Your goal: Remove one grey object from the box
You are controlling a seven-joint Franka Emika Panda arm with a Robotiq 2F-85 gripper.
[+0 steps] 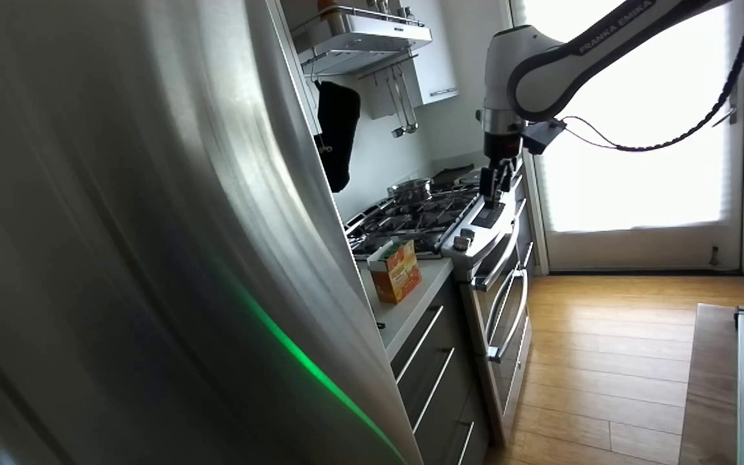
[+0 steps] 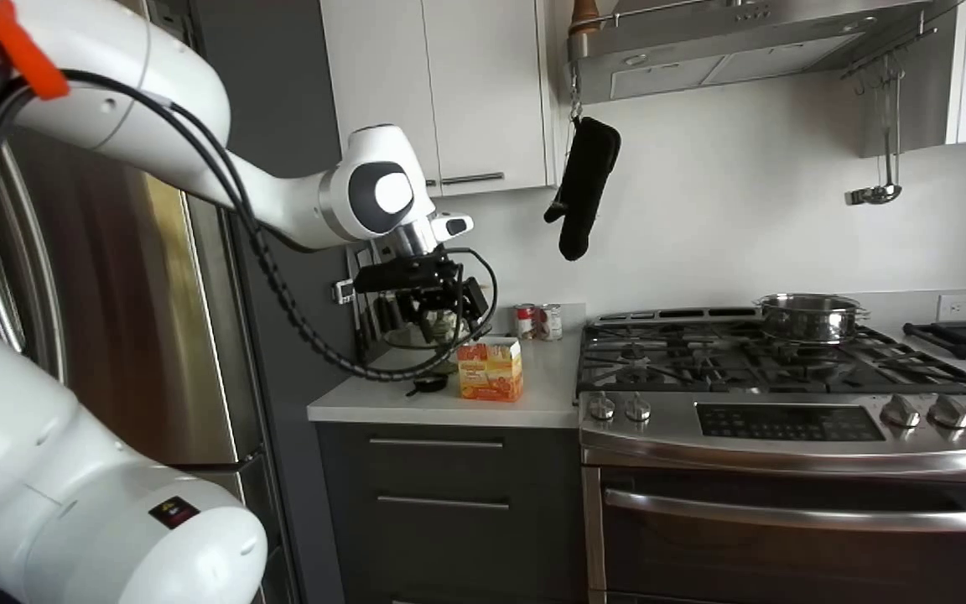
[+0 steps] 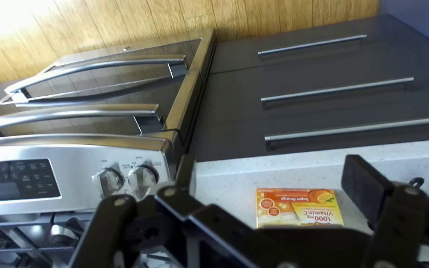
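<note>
The box [image 2: 487, 373] is a small orange and yellow Vitamin C carton standing upright on the counter beside the stove. In an exterior view the box [image 1: 398, 274] has an open top with something dark green inside. No grey object can be made out in the box. In the wrist view the box [image 3: 300, 201] shows between the fingers, farther off, its lower part in the picture hidden by the gripper body. My gripper [image 3: 272, 176] is open and empty, fingers wide apart. It also shows in both exterior views [image 1: 493, 187] [image 2: 454, 323], held above counter height and apart from the box.
The stove [image 2: 785, 419] adjoins the counter [image 2: 391, 407], with a steel pot [image 2: 810, 319] on its burners. Two cans [image 2: 537, 321] stand behind the box. A small black item [image 2: 428, 384] lies beside it. A black mitt [image 2: 588, 184] hangs from the hood. The fridge [image 1: 152, 226] flanks the counter.
</note>
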